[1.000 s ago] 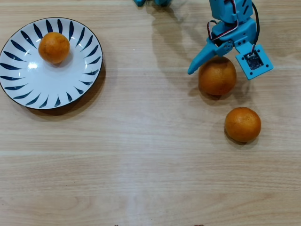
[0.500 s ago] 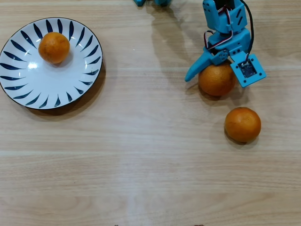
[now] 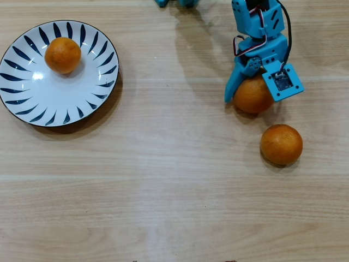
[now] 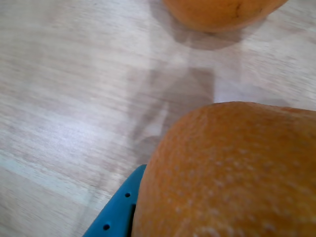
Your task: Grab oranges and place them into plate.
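The white plate (image 3: 32, 103) with dark blue petal strokes lies at the far left of the overhead view, and one orange (image 3: 62, 55) rests in its upper part. My blue gripper (image 3: 252, 99) is at the upper right, its jaws set around a second orange (image 3: 252, 97) that fills the lower right of the wrist view (image 4: 232, 173). One blue finger (image 4: 116, 210) lies against that orange's side; the other finger is hidden. A third orange (image 3: 281, 144) lies on the table just below and right of the gripper, and its edge shows at the top of the wrist view (image 4: 222, 12).
The light wooden table (image 3: 163, 180) stretches between the plate and the gripper. Part of the arm's blue base (image 3: 177, 3) shows at the top edge.
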